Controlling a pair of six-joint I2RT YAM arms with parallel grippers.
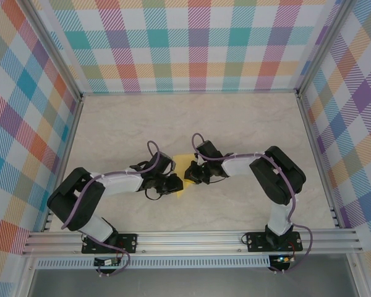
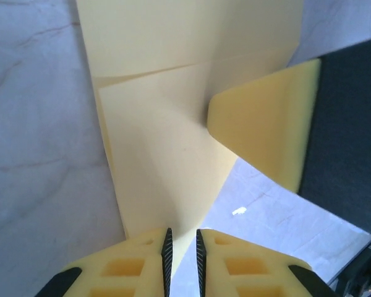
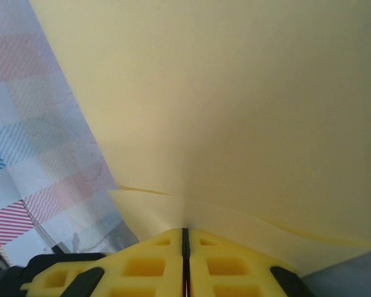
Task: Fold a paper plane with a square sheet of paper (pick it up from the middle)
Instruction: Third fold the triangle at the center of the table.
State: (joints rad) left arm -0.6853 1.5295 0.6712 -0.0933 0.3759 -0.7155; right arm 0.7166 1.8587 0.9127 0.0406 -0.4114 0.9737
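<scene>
Plaid wall (image 1: 25, 124) on far left. Left arm (image 1: 105, 185) was angled in over the pale table (image 1: 173, 117) twd the middle, w/ the left gripper (image 1: 171, 183) right at the near-left side of the sheet of paper (image 1: 182, 166). On its wrist cam the left gripper (image 2: 183, 238) had jaws narrow, w/ a slim gap btwn them. The sheet's tapered lower end (image 2: 167, 142) ran down to that gap, but couldn't tell if it was actually pinched.

Sheet was yellow, approx. mid-table, btwn the two grippers. It was partly folded, w/ a crease line across it and layers overlapping.

Right gripper (image 1: 191, 174) met the sheet from the right, and one of its fingers (image 2: 266, 130) lay against the sheet's right edge. On the right wrist cam the right gripper (image 3: 185, 230) had jaws fully together, clamped on the sheet's bottom edge. The paper (image 3: 235, 93) fanned up in front of the lens, w/ plaid wall visible past its left edge. Right arm (image 1: 266, 170) bent back to its base, near-right.
</scene>
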